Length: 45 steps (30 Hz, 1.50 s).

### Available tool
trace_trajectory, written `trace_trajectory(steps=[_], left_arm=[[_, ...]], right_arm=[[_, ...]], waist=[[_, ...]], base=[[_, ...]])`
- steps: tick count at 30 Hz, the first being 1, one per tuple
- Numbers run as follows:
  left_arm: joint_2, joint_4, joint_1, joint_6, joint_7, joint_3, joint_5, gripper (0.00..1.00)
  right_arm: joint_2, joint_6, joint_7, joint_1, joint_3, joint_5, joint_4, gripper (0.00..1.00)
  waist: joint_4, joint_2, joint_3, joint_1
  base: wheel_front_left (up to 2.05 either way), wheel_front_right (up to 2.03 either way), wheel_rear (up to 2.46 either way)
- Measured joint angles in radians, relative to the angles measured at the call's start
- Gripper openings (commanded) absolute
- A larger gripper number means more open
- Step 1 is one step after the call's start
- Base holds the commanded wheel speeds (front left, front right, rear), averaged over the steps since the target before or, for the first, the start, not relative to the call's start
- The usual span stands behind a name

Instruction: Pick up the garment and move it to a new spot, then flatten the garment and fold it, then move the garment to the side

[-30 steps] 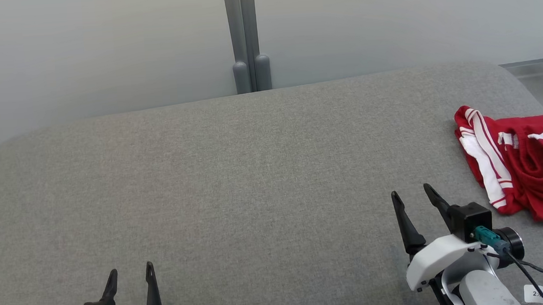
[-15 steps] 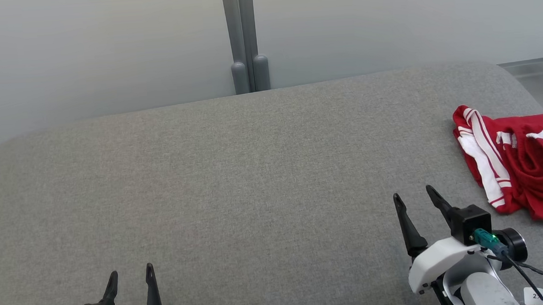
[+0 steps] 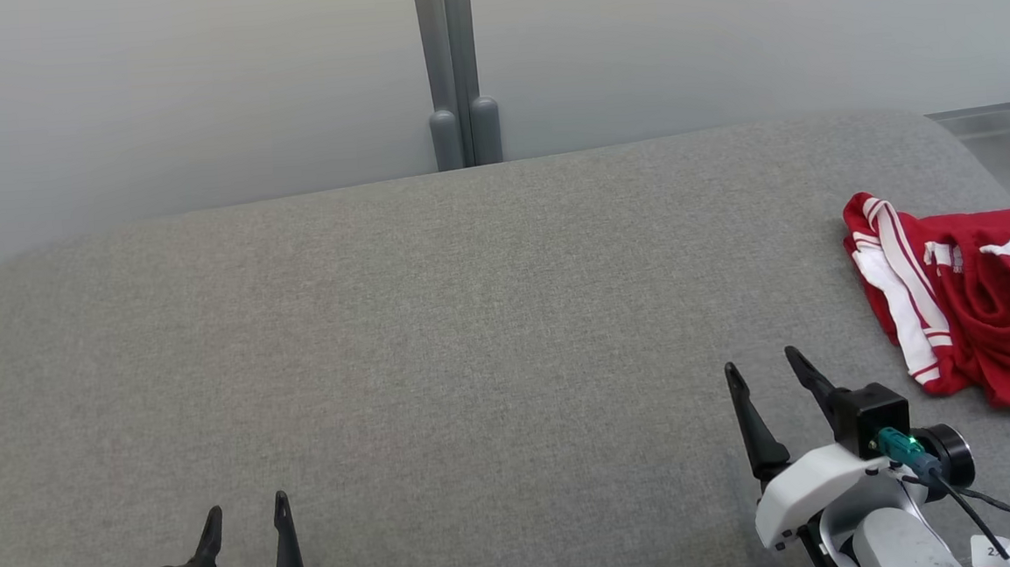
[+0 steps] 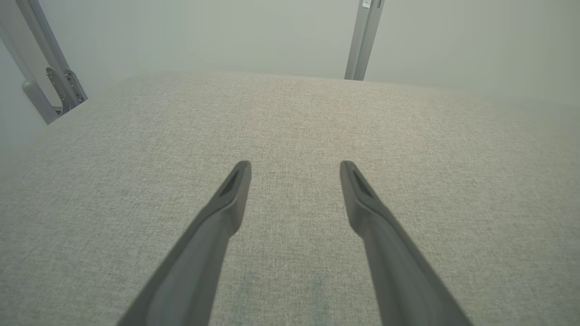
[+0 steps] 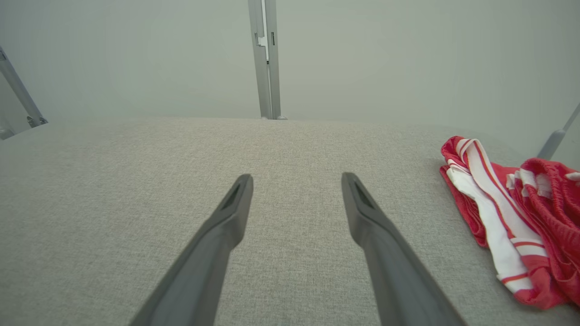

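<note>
Soft, even, bright light; faint shadows; wrist views distorted wide.

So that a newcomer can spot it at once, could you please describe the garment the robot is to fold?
Take the wide grey fabric surface that spans the head view and follow it to its right end. There, to the right of the open right pincer, lies a crumpled garment. Against the plain grey it stands out as bright red with white stripes.
</note>
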Motion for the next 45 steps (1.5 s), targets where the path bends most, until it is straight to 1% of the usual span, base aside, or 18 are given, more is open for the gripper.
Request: trace_trajectory(steps=[1,6,8,19,21,22,26,28,45], left_arm=[[-0.001,-0.003,0.002,0.004,-0.001,0.009,-0.003,1.00],[0.000,-0.001,0.002,0.003,-0.002,0.005,-0.003,1.00],[-0.001,0.000,0.001,0.003,-0.002,0.004,-0.006,1.00],[-0.001,0.001,0.001,-0.001,-0.002,0.003,-0.015,1.00],[-0.001,0.001,0.001,-0.009,-0.002,0.003,-0.031,1.00],[0.000,0.002,0.001,-0.013,-0.002,0.003,-0.041,0.00],[-0.006,0.035,0.007,-0.013,-0.001,0.002,-0.045,0.00],[-0.008,0.045,0.008,-0.013,0.012,0.004,-0.063,0.00],[-0.007,0.004,-0.002,-0.031,0.087,0.030,-0.363,0.00]], right_arm=[[-0.002,-0.002,0.000,0.000,0.013,0.001,0.001,1.00],[-0.001,0.000,0.000,0.000,0.004,0.003,0.001,1.00],[-0.002,-0.001,0.000,0.000,0.011,0.021,-0.003,1.00],[-0.001,-0.001,0.000,0.005,0.016,0.029,-0.007,1.00],[-0.001,-0.001,0.000,0.006,0.019,0.030,-0.007,1.00],[0.000,-0.001,0.000,0.006,0.017,0.029,-0.010,0.00],[0.003,0.000,0.002,0.030,0.017,0.030,0.018,0.00],[0.004,0.000,0.015,0.041,0.012,0.052,0.028,0.00],[0.004,0.000,0.095,0.041,-0.038,0.377,-0.017,0.00]], waist=[[-0.001,0.0000,0.000,0.0000],[-0.031,0.0000,0.001,0.0000],[-0.041,0.0000,0.002,0.0000],[-0.045,0.0000,0.007,0.0000],[-0.046,0.0000,0.007,0.0000],[-0.046,0.0000,0.007,0.0000],[-0.046,0.0000,0.007,0.0000],[-0.045,0.0000,0.008,0.0000],[-0.034,0.0000,0.015,0.0001]], base=[[0.00,0.00,0.00],[0.00,0.00,0.00],[0.00,0.00,0.00],[0.00,0.00,0.00],[0.00,0.00,0.00],[0.00,0.00,0.00],[0.00,0.00,0.00],[0.00,0.00,0.00],[0.00,0.00,0.00]])
